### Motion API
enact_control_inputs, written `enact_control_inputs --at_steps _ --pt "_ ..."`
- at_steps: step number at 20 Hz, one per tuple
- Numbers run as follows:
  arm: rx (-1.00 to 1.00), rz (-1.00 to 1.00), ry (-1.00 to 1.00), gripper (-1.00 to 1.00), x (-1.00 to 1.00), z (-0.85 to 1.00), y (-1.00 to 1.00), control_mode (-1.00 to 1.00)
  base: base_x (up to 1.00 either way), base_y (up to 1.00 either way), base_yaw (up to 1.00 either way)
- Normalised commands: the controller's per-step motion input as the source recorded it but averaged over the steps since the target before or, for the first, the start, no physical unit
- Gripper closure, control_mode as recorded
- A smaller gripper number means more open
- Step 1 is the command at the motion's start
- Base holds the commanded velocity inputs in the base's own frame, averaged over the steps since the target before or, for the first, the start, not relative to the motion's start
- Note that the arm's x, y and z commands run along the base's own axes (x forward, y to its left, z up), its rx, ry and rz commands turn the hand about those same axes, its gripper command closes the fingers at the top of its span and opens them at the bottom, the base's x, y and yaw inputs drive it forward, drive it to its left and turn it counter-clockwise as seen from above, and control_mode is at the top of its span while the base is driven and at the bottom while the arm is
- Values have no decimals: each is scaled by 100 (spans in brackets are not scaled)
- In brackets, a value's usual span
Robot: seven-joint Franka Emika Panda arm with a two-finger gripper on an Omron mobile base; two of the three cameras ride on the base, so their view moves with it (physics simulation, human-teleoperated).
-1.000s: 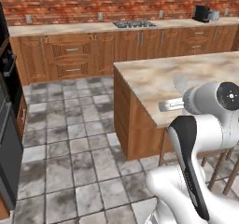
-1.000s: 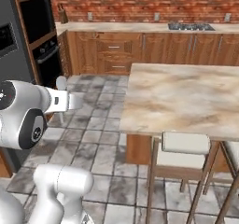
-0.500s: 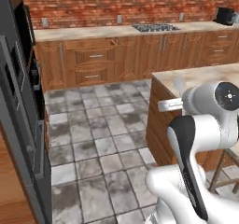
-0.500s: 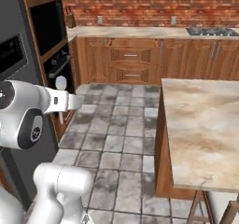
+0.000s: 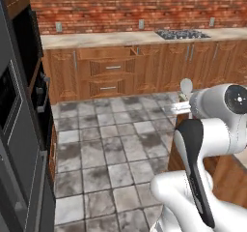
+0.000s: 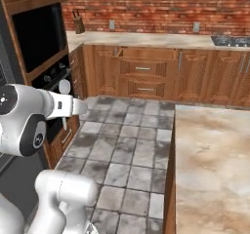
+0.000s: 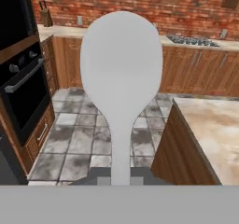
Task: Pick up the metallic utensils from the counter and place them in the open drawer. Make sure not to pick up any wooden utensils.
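Observation:
A light grey round-bowled spoon (image 7: 121,73) stands upright in my gripper (image 7: 120,177), which is shut on its handle. The left base view shows the spoon (image 5: 185,86) above the gripper (image 5: 180,104), over the tiled floor. From the right base camera, the spoon's bowl (image 6: 64,87) rises beside the gripper (image 6: 73,106). The open drawer (image 5: 107,52) is the top one in the wall cabinets, pulled out a little (image 6: 146,53). The marbled counter (image 6: 211,155) lies to the right (image 7: 212,125). No other utensils are in view.
A tall black oven unit (image 5: 21,105) stands at the left (image 6: 40,38). A cooktop (image 5: 182,34) sits on the wall counter, with a knife block (image 6: 78,26) at its left end. Grey tiled floor (image 6: 132,145) lies between island and wall cabinets.
The whole view has swung left with the base: the island slid off to the right and the wall cabinets with the drawer came to the centre. The spoon stays in the gripper.

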Motion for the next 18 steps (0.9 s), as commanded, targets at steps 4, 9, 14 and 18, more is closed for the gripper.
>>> enact_control_inputs --at_steps 4,9,14,18 --pt "0 0 0 100 0 0 0 100 100 -8 22" --pt "0 0 0 100 0 0 0 100 100 -7 22" --pt "0 0 0 100 0 0 0 100 100 -46 27" --pt "0 0 0 100 0 0 0 100 100 -60 33"
